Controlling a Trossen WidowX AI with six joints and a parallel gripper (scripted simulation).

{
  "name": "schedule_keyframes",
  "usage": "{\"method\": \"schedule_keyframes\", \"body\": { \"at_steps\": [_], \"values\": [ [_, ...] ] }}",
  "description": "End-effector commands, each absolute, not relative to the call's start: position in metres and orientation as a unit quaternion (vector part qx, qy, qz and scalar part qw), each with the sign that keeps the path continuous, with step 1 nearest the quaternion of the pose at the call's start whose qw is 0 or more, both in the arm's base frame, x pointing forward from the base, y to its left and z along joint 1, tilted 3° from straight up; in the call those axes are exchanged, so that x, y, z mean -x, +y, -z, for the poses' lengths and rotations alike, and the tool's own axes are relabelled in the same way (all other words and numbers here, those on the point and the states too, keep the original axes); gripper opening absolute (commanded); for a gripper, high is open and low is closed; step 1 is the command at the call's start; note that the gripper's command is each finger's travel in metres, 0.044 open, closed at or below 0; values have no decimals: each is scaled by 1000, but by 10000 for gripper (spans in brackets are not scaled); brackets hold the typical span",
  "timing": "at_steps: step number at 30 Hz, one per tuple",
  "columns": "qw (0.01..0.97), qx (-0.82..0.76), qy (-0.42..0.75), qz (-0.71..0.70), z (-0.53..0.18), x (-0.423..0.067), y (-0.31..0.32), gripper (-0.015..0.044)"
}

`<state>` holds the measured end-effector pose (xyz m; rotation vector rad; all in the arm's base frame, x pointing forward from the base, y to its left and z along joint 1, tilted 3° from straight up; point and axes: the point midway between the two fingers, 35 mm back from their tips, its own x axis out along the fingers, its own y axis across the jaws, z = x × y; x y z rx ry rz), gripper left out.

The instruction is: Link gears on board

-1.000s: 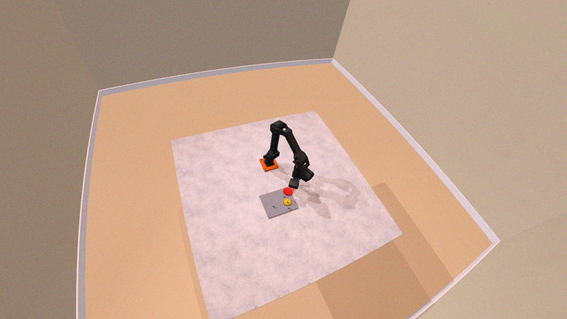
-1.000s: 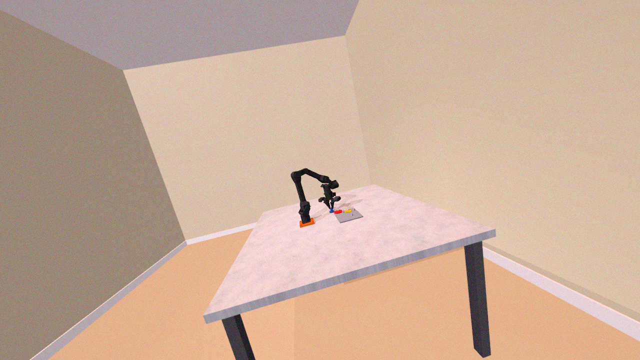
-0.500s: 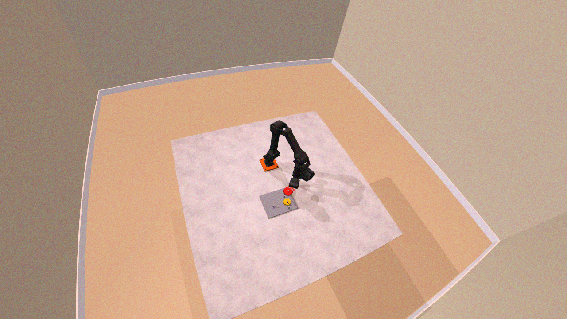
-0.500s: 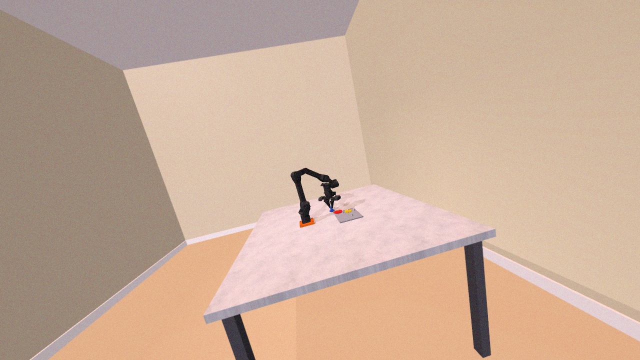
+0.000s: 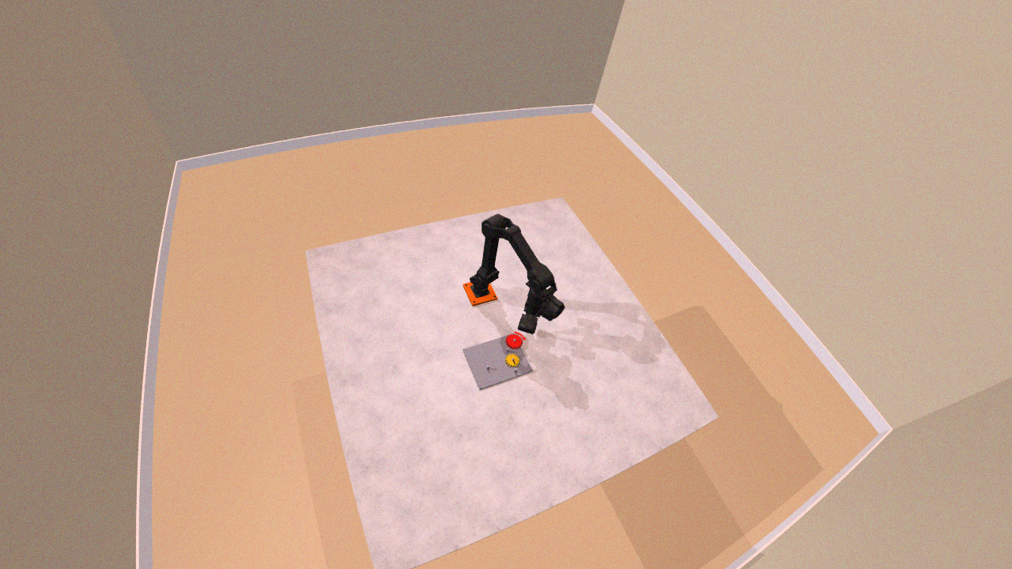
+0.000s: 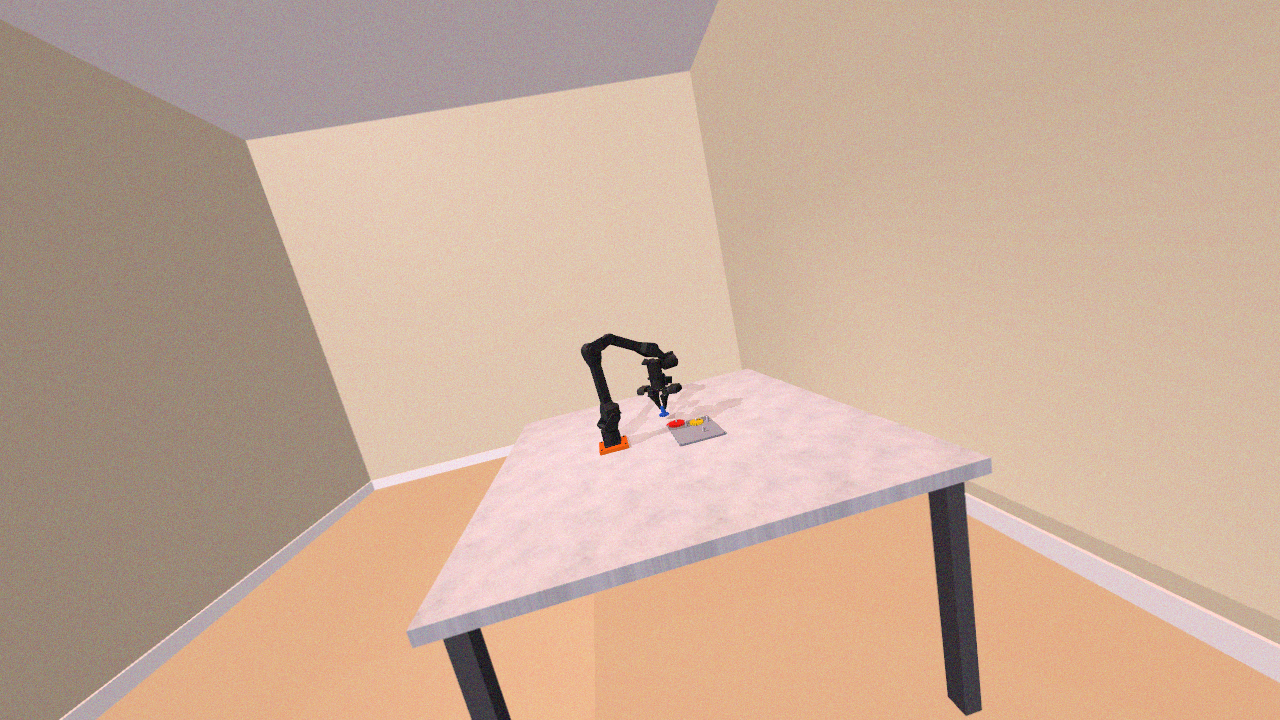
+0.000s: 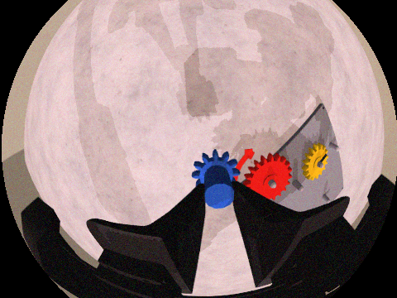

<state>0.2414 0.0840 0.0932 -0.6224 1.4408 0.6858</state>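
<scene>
My gripper is shut on the upright handle of a blue gear. It holds the gear a little above the table, beside the red gear; the top view does not show the blue gear. The red gear sits at one corner of the grey board. The yellow gear with a black stripe sits farther along the board. Empty pegs show: one peg lies between the two gears, another peg stands apart, and a third peg is near the edge.
The orange arm base stands behind the board on the pale table. The red arrow curves beside the red gear, close to the held gear. No other loose gear is visible.
</scene>
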Motion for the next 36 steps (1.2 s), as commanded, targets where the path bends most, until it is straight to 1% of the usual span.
{"method": "schedule_keyframes", "body": {
  "at_steps": [1,36],
  "values": [
    [656,275,633,-305,-101,-243,84,0],
    [656,275,634,-305,-171,-243,78,0]
  ]
}}
